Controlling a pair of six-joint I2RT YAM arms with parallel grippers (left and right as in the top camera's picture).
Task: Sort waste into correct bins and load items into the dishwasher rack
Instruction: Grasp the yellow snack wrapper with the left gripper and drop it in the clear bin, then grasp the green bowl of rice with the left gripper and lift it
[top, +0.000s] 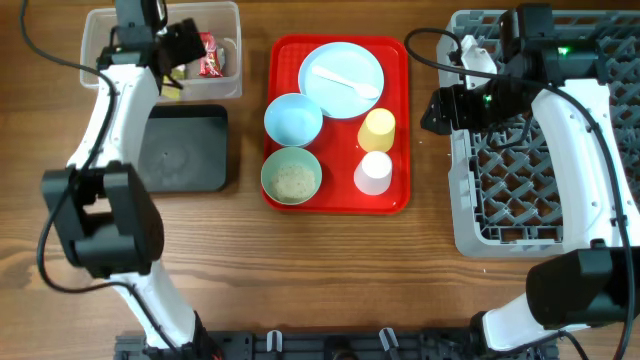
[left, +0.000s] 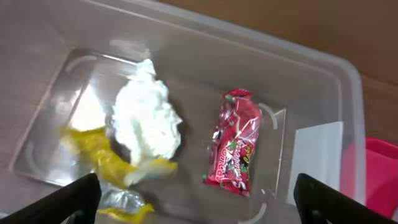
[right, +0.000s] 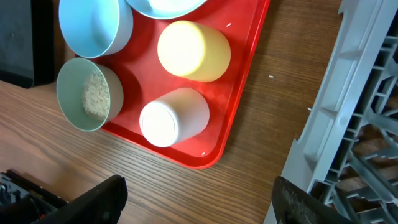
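My left gripper (left: 199, 202) is open and empty over the clear tub (top: 100, 30). In the tub lie a crumpled white tissue (left: 146, 118), a red wrapper (left: 235, 143) and a yellow wrapper (left: 102, 155). The black tray (top: 185, 150) sits just in front of the tub. On the red serving tray (top: 395, 60) are a blue plate (top: 340, 60) with a white spoon (top: 345, 82), a blue bowl (top: 293, 118), a green bowl holding rice grains (top: 291, 178), a yellow cup (top: 378, 128) and a white cup (top: 374, 172). My right gripper (right: 199, 199) is open and empty above the table between the red tray and the grey rack (top: 520, 190).
The right arm reaches across the rack's left side. The rack's wall (right: 354, 124) is close to the right gripper's right finger. Bare wood lies between the red tray's edge (right: 242, 74) and the rack.
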